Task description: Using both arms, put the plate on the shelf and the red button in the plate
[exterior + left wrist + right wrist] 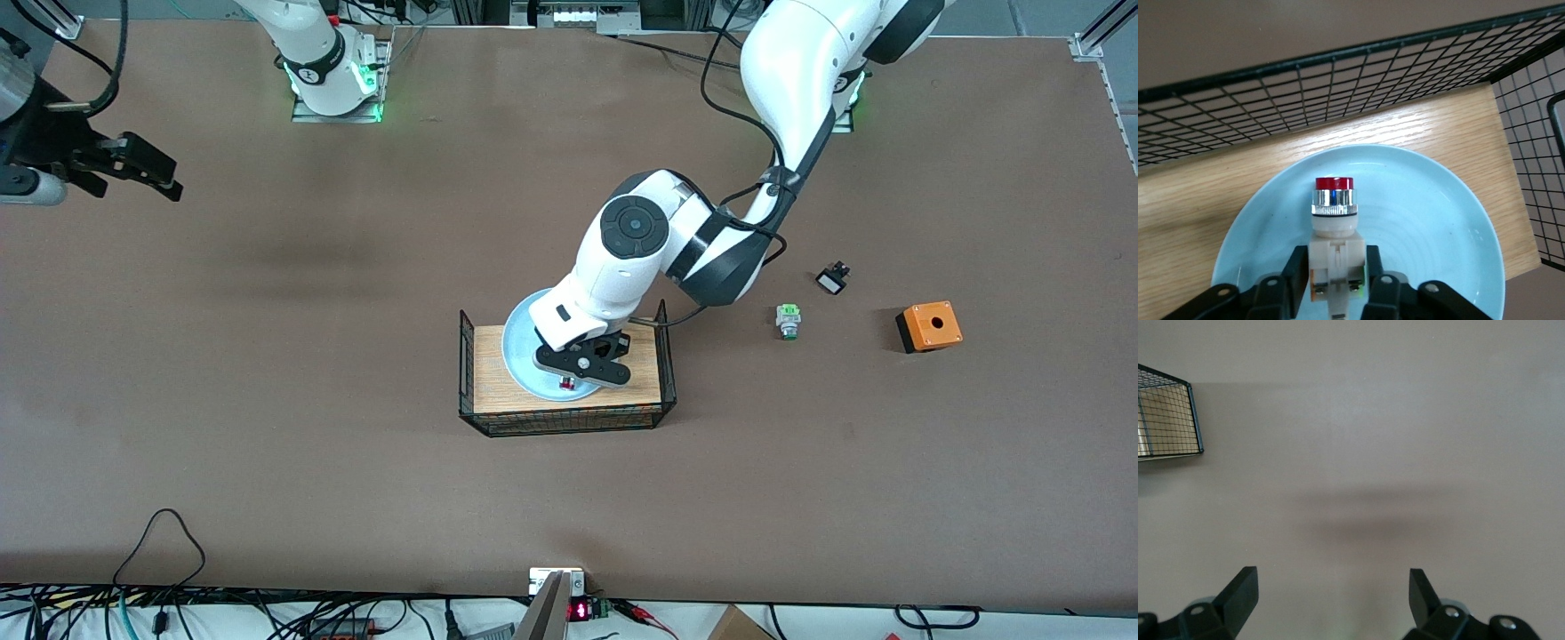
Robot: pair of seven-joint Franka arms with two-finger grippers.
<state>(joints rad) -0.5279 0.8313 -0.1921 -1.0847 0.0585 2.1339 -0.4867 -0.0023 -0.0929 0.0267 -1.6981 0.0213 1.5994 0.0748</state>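
Observation:
The pale light-blue plate (524,342) lies on the wooden floor of a black wire basket (569,425) in the middle of the table. My left gripper (571,380) is inside the basket, low over the plate, opening around the white body of the red button (566,384). In the left wrist view the red button (1333,213) points its red cap away from the gripper (1335,260) over the plate (1425,213), with the basket wall (1338,73) past it. I cannot tell whether the button touches the plate. My right gripper (151,171) waits open and empty over bare table toward the right arm's end; it also shows in the right wrist view (1333,590).
A green-capped switch (788,320), a small black part (833,279) and an orange box with a hole (929,326) lie toward the left arm's end of the table. A corner of the basket (1168,420) shows in the right wrist view. Cables run along the table's front edge.

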